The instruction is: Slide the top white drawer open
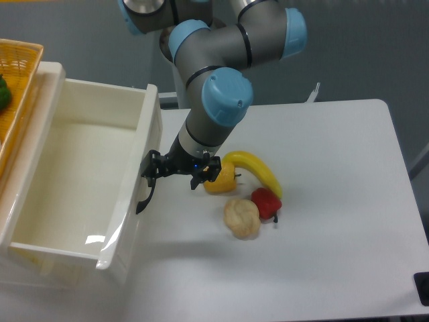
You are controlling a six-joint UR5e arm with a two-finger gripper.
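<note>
just one fixed cam here, mounted high and angled down at the white table (335, 201) from fairly close, cabinet cropped at the left edge and the arm's upper part cut off up top

Your arm reaches down from 12 o'clock, grey links and blue joint caps bent toward 7 o'clock. The black gripper (153, 176) points toward 9 o'clock, low; its fingers are wide open.

Beside the fingers (150, 161), the drawer (127, 208) is glossy cream plastic with a black handle (143, 201), the table (335, 201) matt white, the basket (17, 74) woven wicker.
</note>
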